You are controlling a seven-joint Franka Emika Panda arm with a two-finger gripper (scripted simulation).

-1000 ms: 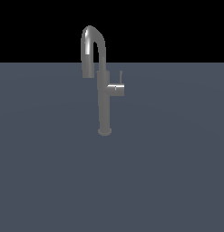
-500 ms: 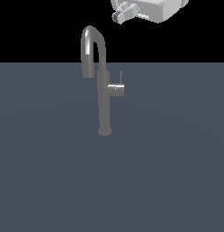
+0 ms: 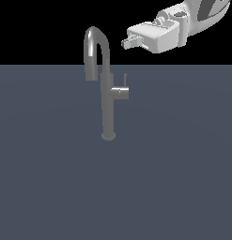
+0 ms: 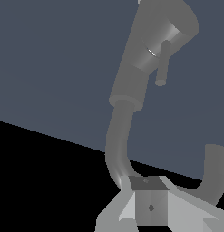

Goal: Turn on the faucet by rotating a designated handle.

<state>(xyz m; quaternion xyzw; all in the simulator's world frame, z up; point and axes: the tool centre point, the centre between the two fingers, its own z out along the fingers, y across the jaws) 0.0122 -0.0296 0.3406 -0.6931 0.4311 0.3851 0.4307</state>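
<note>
Flat slate-grey surface (image 3: 183, 178), black backdrop.

faucet (image 3: 106, 101): plain grey metallic, no pattern; bright pale highlight along the arch of the spout, darker grey down the column and at the round base.
handle (image 3: 120, 91): same grey; stub end face lighter, thin rod lever darker grey; in the wrist view (image 4: 164, 52) a small white glint on the stub.
claw (image 3: 130, 42): white to light grey body, fingers a mid grey.
bench (image 3: 51, 187): uniform dark slate blue-grey, unpatterned.
background, 12 o'clock of bench: flat black.
</note>
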